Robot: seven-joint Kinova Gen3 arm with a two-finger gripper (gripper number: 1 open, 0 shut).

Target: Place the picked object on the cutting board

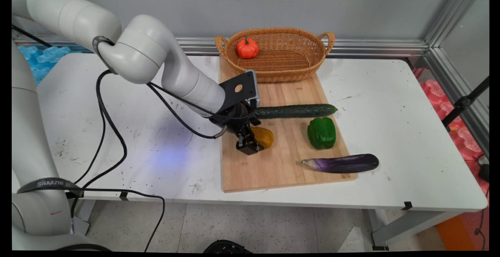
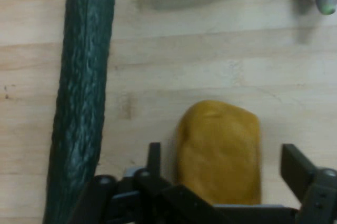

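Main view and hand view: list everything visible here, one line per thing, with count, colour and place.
potato: 1, yellow-brown, on the board's left part, between the open gripper fingers
cucumber: 1, dark green, lying across the board just behind the potato
bell pepper: 1, green, on the board's right part
eggplant: 1, purple, at the board's near right corner, its end past the edge
pumpkin: 1, orange, small, in the basket's left end
basket: 1, tan wicker, two handles, at the board's far end
cutting board: 1, light wood, mid-table
table: 1, white, scuffed
cables: black, hanging from the arm
gripper: 1, black, low over the board, fingers on either side of the potato
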